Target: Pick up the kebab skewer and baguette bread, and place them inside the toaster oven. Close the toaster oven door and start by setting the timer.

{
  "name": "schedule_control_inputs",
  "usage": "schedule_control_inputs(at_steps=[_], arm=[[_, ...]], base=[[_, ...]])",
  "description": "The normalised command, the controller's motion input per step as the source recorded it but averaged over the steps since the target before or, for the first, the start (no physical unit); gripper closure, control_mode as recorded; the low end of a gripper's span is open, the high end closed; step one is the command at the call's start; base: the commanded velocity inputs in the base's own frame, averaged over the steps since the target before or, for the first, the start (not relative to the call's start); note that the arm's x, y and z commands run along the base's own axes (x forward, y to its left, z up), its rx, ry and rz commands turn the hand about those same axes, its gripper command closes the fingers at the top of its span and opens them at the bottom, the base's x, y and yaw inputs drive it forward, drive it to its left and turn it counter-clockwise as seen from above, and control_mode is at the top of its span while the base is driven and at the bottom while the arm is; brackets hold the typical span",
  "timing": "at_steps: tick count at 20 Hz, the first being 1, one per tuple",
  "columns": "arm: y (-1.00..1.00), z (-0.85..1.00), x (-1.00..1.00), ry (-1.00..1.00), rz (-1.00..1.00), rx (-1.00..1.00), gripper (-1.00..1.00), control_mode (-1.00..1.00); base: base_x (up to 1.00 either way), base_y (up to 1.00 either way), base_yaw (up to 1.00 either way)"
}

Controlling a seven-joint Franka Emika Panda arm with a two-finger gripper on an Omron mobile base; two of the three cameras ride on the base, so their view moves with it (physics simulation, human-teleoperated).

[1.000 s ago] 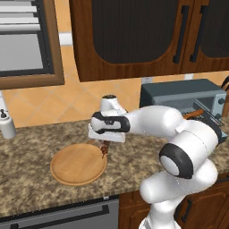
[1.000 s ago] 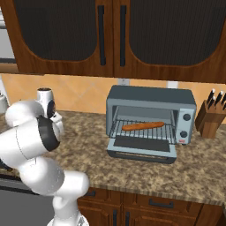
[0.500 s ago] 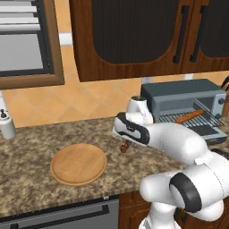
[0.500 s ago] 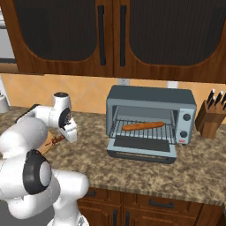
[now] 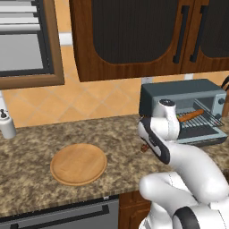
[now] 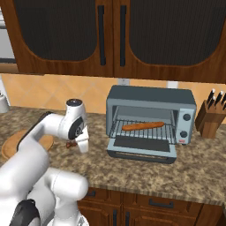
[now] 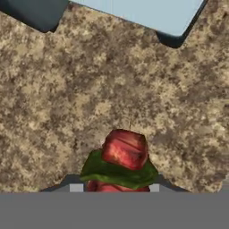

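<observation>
1. Right base view: baguette bread (image 6: 143, 126) lay on the open toaster oven (image 6: 150, 119) rack.
2. Jaws held closed on the kebab skewer (image 7: 124, 156) above the counter (image 6: 145, 170).
3. Remaining: skewer insertion, door closure, timer.

Bare tabletop (image 6: 132, 170) before the toaster oven (image 6: 151, 119), toaster oven door (image 6: 140, 148) dropped flat, baguette bread (image 6: 143, 126) filling rack centre, knife block (image 6: 211, 120) beside right wall

Speckled stone counter (image 5: 89, 134); matt wooden plate (image 5: 78, 163); blue-grey metal toaster oven (image 6: 150, 120)
</observation>
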Motion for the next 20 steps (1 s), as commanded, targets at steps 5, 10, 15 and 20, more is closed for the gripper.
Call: schedule_control_inputs(at_steps=[5, 10, 15, 20], arm=[[-0.94, 0.26, -0.11, -0.07, -0.31, 0.03, 1.0, -1.0], [-0.92, 0.26, 0.0, -0.09, -0.29, 0.01, 1.0, -1.0], [-0.89, 0.43, 0.0, -0.05, -0.23, 0.0, 1.0, -1.0], [-0.85, 0.53, 0.1, -0.02, -0.14, 0.0, 1.0, -1.0]], base=[[0.0, 0.0, 0.0], [0.0, 0.0, 0.0], [0.0, 0.0, 0.0], [0.0, 0.0, 0.0]])
